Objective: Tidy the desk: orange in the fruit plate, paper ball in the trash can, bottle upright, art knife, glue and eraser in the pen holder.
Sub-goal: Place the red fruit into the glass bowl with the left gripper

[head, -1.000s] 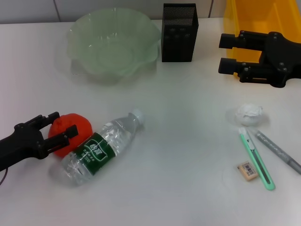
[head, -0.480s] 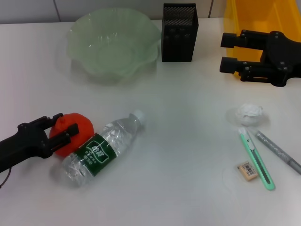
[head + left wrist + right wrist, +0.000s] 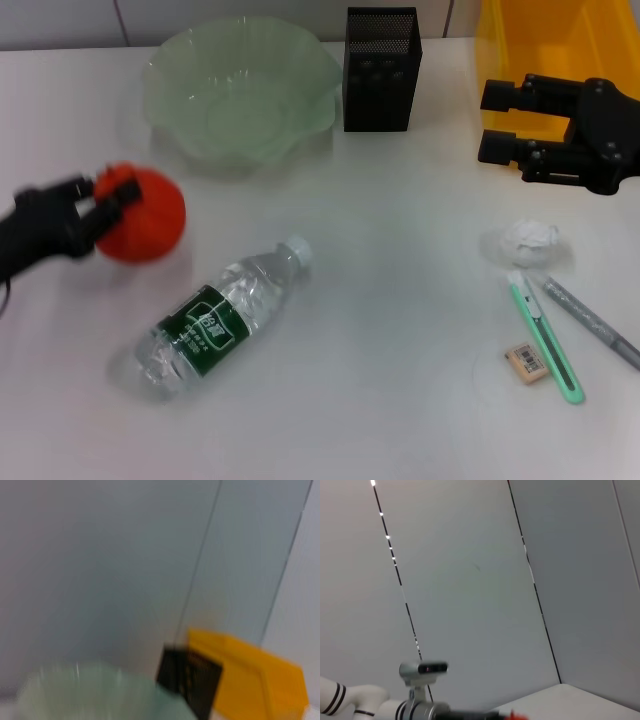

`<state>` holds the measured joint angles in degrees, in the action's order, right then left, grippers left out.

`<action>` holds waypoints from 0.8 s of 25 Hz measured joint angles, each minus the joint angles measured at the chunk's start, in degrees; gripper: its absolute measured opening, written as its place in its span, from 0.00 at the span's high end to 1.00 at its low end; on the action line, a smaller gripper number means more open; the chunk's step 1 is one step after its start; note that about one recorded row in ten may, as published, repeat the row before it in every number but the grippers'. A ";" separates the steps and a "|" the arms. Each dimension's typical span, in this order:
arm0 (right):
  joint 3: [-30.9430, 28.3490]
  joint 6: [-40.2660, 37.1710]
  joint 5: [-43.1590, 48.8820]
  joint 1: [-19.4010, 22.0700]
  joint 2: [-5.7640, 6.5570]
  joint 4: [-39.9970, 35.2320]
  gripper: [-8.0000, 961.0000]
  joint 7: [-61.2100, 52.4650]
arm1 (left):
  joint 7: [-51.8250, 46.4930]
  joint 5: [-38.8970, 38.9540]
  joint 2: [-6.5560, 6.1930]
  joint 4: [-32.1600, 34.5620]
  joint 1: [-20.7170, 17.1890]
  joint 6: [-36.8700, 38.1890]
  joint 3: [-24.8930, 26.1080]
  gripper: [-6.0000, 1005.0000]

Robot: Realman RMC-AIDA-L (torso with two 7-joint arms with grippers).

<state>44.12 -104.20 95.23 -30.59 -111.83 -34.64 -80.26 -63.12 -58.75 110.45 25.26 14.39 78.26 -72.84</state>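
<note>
Bottle (image 3: pixel 222 318) lies beside left hand (image 3: pixel 112 205) clamped on orange (image 3: pixel 143 213); right hand (image 3: pixel 497 121) apart.

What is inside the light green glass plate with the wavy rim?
Nothing lies in the light green glass plate; its see-through bottom shows only the table. The orange is outside it, held by the left gripper.

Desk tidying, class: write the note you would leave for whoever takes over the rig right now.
Left gripper shut on the orange, short of the fruit plate.
Right gripper open, idle by the yellow bin.
Bottle lying down.
Paper ball, art knife, glue and eraser on the desk; pen holder unfilled.
Nothing finished yet.
</note>
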 joint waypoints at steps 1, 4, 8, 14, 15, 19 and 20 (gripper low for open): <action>0.00 -0.01 -0.01 0.24 -0.07 -0.02 0.25 0.01 | -0.37 -0.07 0.27 1.06 0.35 0.16 1.50 0.69; 0.00 0.00 -0.03 0.79 -0.28 -0.06 0.25 0.14 | -0.74 -0.24 1.44 3.97 1.99 0.11 5.48 0.73; 0.00 0.00 -0.05 1.13 -0.48 0.20 0.25 0.80 | -0.47 -0.30 2.59 5.31 6.91 -2.80 7.84 0.74; 0.00 0.08 -0.06 1.48 -1.20 0.38 0.25 1.19 | -1.20 -2.32 4.75 4.67 16.94 -14.43 7.33 0.74; -0.02 0.08 -0.05 1.61 -1.24 0.39 0.25 1.35 | -1.81 -3.45 5.16 4.66 18.31 -16.63 7.33 0.74; -0.08 0.08 -0.05 1.98 -1.35 0.42 0.25 1.42 | -6.00 -9.92 6.61 4.65 22.94 -25.20 7.49 0.74; -0.09 0.09 -0.05 2.11 -1.35 0.42 0.25 1.42 | -6.89 -11.66 6.83 4.65 23.61 -26.40 7.49 0.74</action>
<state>44.03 -104.11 95.17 -28.48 -113.18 -34.22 -78.84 -70.01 -70.42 117.28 29.91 38.00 51.86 -65.35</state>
